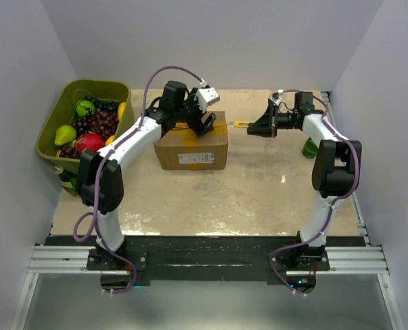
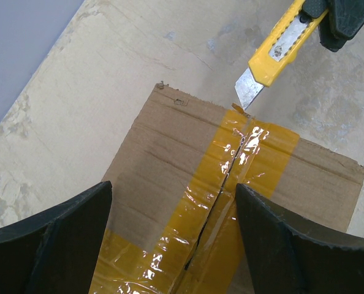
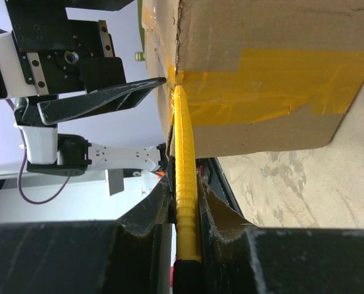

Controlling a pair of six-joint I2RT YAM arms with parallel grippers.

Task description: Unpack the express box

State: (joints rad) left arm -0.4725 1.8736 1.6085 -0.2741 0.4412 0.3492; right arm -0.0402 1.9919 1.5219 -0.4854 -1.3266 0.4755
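You have the express box (image 1: 190, 148) sitting left of the table's middle, its white label facing the arm bases and the olive bin of fruit (image 1: 53, 124) well off to its left. Your left gripper (image 1: 202, 122) hangs over the box top with its fingers (image 2: 53, 245) spread wide, one on each side of the taped seam (image 2: 231, 165), grasping nothing. You cannot tell whether they press on the cardboard. Your right gripper (image 1: 257, 128) is clenched on a yellow utility knife (image 2: 283, 43), and it is the arm that matters here. The seam's long axis runs across the box from left to right, straight in line with the knife. The blade (image 2: 249, 90) sits just at the box's right-hand edge, where the tape folds over. A dark split shows along the tape on top, so the cut looks mostly made on that face. The box lies to the left of the right gripper, so any further stroke would run along that axis. Keep the blade on the seam line and clear of the left fingers flanking it.
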